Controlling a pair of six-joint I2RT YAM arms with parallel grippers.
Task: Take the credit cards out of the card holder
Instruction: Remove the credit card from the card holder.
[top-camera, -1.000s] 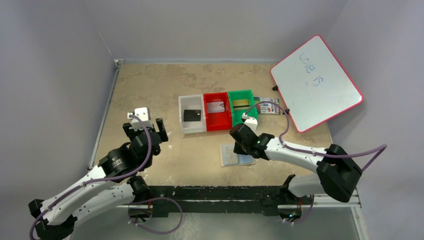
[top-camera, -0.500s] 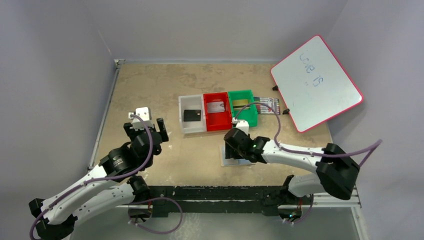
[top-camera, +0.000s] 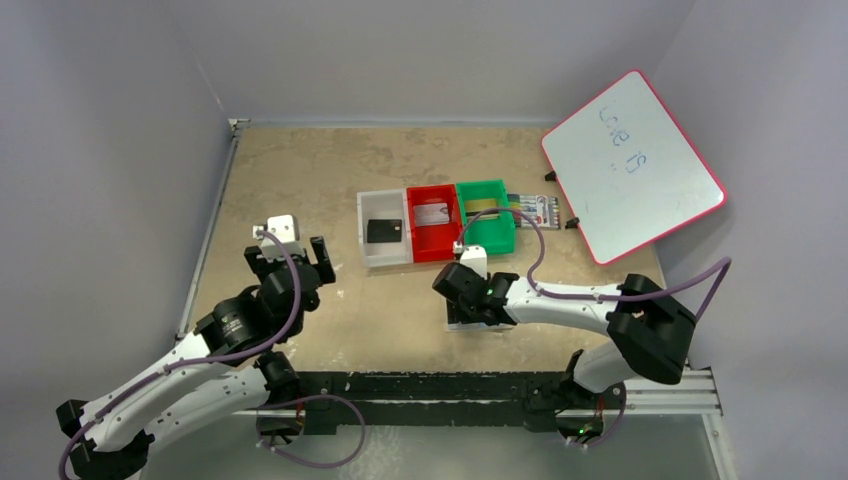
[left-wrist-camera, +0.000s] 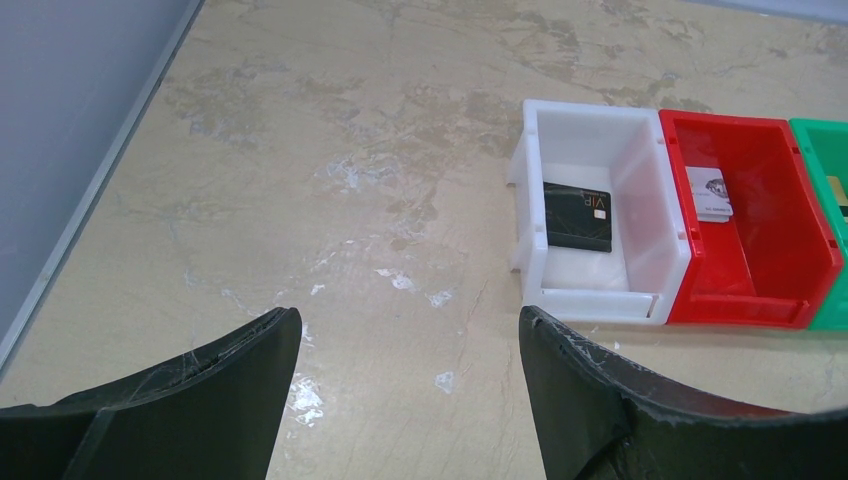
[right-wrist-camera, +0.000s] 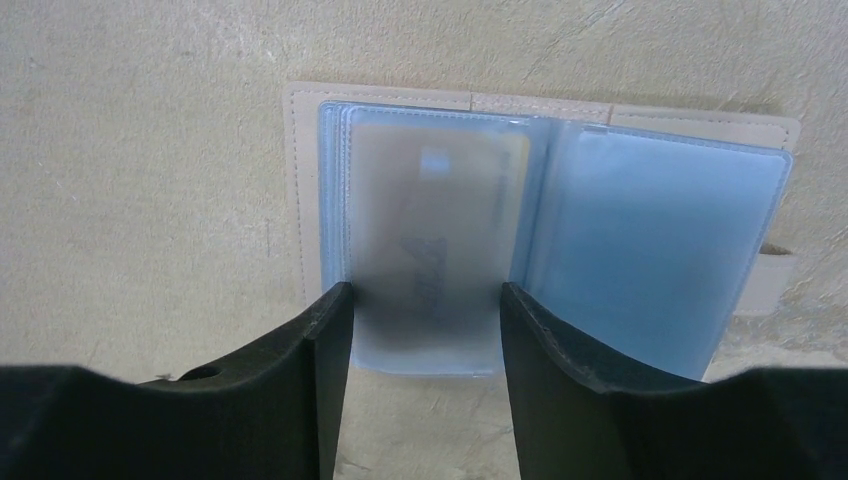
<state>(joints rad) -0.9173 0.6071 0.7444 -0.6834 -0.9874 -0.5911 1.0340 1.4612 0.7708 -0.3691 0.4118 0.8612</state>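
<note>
- Found the card holder (right-wrist-camera: 640, 220) lying open on the table (right-wrist-camera: 150, 150), just ahead of the right gripper (right-wrist-camera: 425, 295), long axis crosswise to the fingers.
- Saw jaws spread, straddling the left pocket's card (right-wrist-camera: 435, 225), pinching nothing.
- Noted the left gripper (left-wrist-camera: 408, 320) spread, empty, well apart.

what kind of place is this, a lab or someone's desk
Probably a robot lab test cell: a left arm and right arm bolted to the edge of a table, plain grey walls closing it in, with plastic bins and a whiteboard set out as props.
</note>
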